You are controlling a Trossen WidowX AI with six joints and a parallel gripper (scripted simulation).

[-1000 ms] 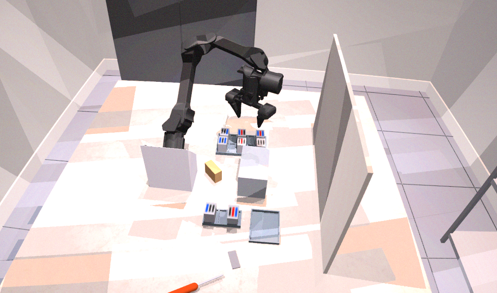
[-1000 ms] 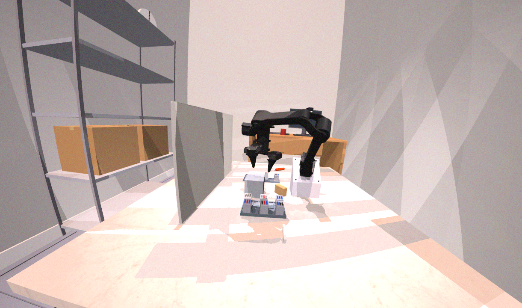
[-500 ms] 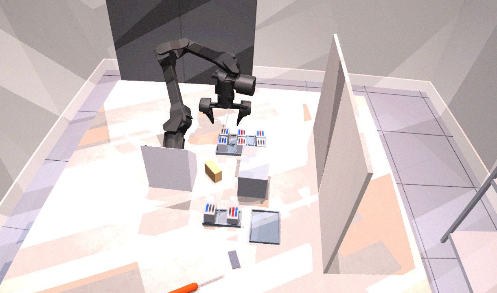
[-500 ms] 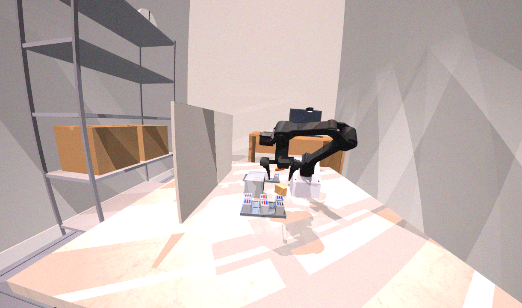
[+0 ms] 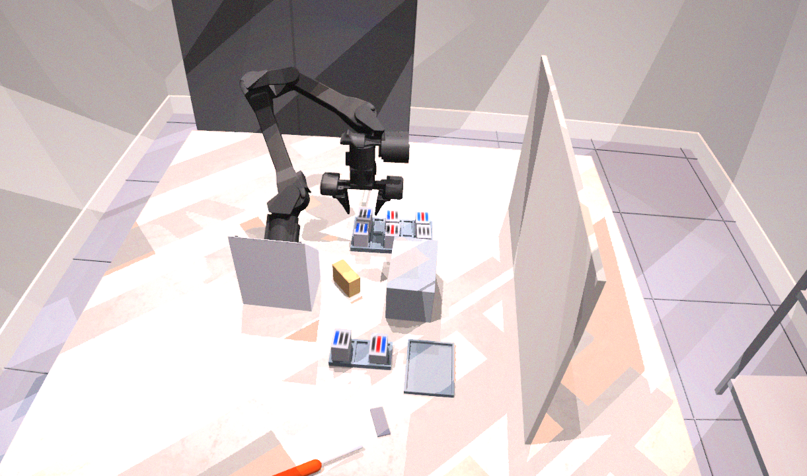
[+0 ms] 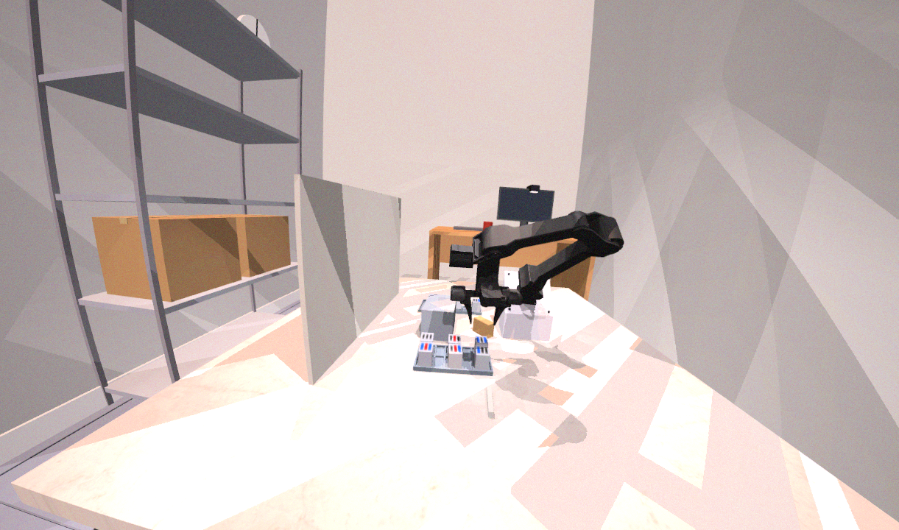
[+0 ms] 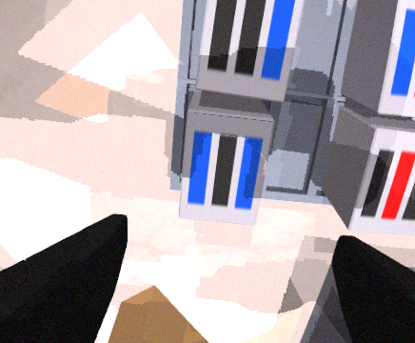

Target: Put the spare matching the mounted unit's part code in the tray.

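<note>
Six spares in the larger rack, and your gripper holding none

Biggest of the things around your work is the tall, flat grey panel (image 5: 548, 248) (image 6: 353, 257), standing upright along one side of the table. Your black jointed arm (image 5: 279, 141) (image 6: 544, 232) rises from a pale, boxy pedestal (image 5: 269, 275) (image 6: 528, 326) and reaches over toward the larger rack. At its end, your black two-fingered gripper (image 5: 363, 212) (image 6: 482, 323) (image 7: 233, 239) points down, its fingers parted with nothing between them.

You have the grey, box-shaped mounted unit (image 5: 410, 305) (image 6: 437, 322) between the two racks; its printed back is hidden from you in these views. The larger blue-grey compartmented rack (image 5: 370, 249) (image 6: 452, 371) (image 7: 174, 183) carries the six striped spares. The shallow, square blue-grey tray (image 5: 429, 395) has no spare in it. Just beside it, your smaller blue-grey rack (image 5: 361, 365) carries two more, one in each end compartment.

An orange-handled screwdriver (image 5: 299, 469) lies farther off. Your yellow rectangular block (image 5: 345, 277) (image 6: 483, 326) (image 7: 152, 319) sits between pedestal and unit. Smaller still, the grey spare with blue-black-blue stripes (image 5: 361, 229) (image 6: 481, 340) (image 7: 224, 171) stands upright in a corner compartment of the larger rack, apart from your fingertips.
</note>
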